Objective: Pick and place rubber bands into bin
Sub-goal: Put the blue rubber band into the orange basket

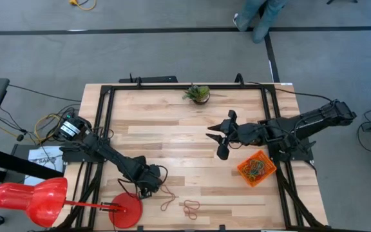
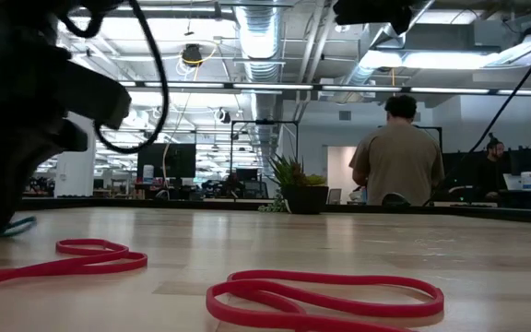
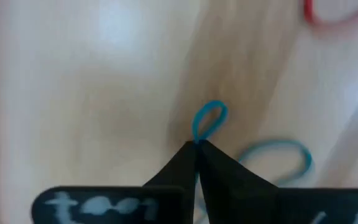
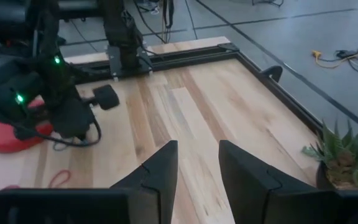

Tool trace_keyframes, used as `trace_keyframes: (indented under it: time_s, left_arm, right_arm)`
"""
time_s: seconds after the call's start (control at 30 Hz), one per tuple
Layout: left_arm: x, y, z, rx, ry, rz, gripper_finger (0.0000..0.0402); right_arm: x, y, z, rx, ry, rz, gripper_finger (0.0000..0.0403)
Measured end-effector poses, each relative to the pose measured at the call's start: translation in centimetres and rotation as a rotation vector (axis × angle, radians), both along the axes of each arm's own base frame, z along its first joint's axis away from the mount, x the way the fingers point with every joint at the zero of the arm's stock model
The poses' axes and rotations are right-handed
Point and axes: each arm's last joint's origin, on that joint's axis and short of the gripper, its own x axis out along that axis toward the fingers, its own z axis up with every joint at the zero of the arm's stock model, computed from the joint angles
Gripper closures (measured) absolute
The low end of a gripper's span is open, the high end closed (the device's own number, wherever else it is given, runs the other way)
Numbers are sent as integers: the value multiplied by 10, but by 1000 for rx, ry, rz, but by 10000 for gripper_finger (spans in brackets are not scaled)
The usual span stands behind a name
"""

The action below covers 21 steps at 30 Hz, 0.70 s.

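The wooden desk [image 1: 172, 138] is being framed by a black rail in the high view and is filling the middle of the frame. The left arm is being reached from the left edge toward the lower centre, where the left pincer [image 1: 148, 187] is being pressed down onto the desk. In the left wrist view its jaws are being held closed on a blue rubber band [image 3: 209, 119], one small loop of which is sticking out past the tips.

The right arm is being held in from the right edge, and the right pincer [image 1: 222, 139] is hanging above the desk right of centre with its jaws standing partly open and nothing between them.

The orange bin [image 1: 257, 167] is sitting at the lower right, just beside the right rail, with a tangle of bands lying inside it.

Two red rubber bands [image 1: 191, 207] are lying loose near the bottom edge, right of the left pincer.
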Motion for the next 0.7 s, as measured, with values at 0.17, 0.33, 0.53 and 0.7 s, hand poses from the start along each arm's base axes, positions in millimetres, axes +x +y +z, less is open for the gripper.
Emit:
trace_keyframes:
  time_s: [0.17, 0.33, 0.53, 0.7]
  left_arm:
    - [23, 10, 47, 168, -267, -63, 399]
    - [46, 26, 95, 279, -500, -141, 401]
    - [75, 41, 121, 257, -759, -303, 401]
    - [87, 54, 131, 210, -875, -325, 401]
  right_arm:
    - [2, 0, 3, 67, -55, -23, 291]
    - [5, 5, -1, 128, -37, 15, 291]
    - [23, 12, -25, 113, 56, 47, 291]
    - [43, 13, -53, 94, 140, 29, 291]
